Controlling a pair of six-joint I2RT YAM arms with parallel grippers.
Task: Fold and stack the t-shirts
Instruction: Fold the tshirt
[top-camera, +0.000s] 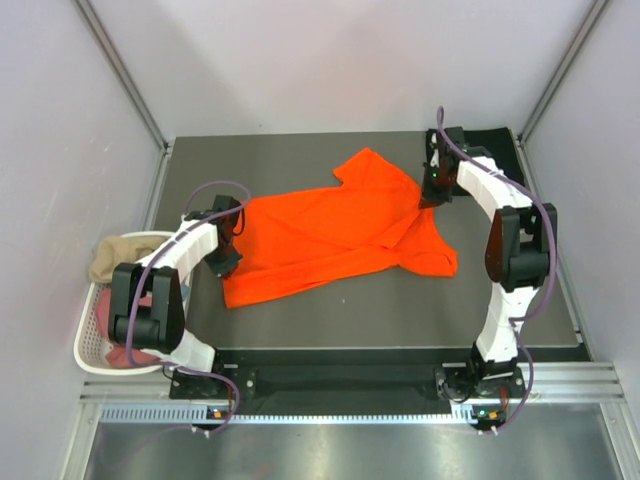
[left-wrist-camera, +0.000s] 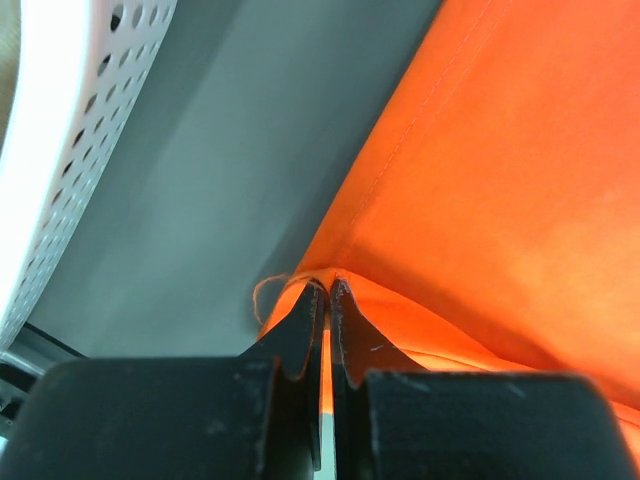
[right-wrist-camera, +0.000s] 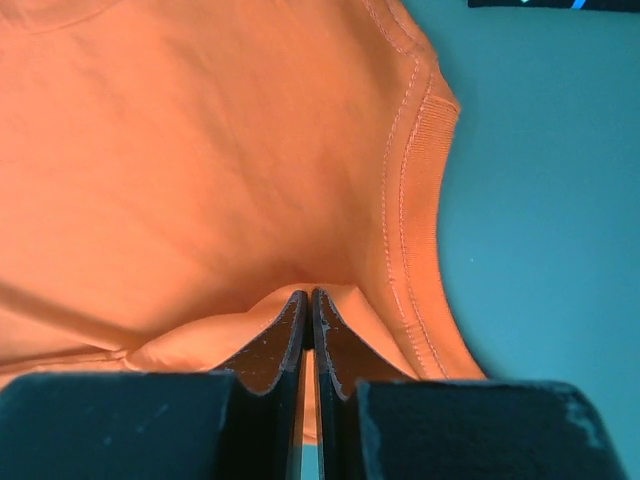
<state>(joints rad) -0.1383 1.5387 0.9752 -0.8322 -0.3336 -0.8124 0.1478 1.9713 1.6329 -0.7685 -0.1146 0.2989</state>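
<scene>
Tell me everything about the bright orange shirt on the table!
The bright orange cloth t-shirt lies spread sideways on the dark grey table, a bit wrinkled. It is plain and soft-looking, with stitched hems and a ribbed neck band. The left gripper pinches its hem edge and the right gripper pinches a small fold near the neck.

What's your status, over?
Left gripper shut on orange shirt edge. Right gripper shut on it beside collar. Shirt lying on table; basket off left, clear.
</scene>
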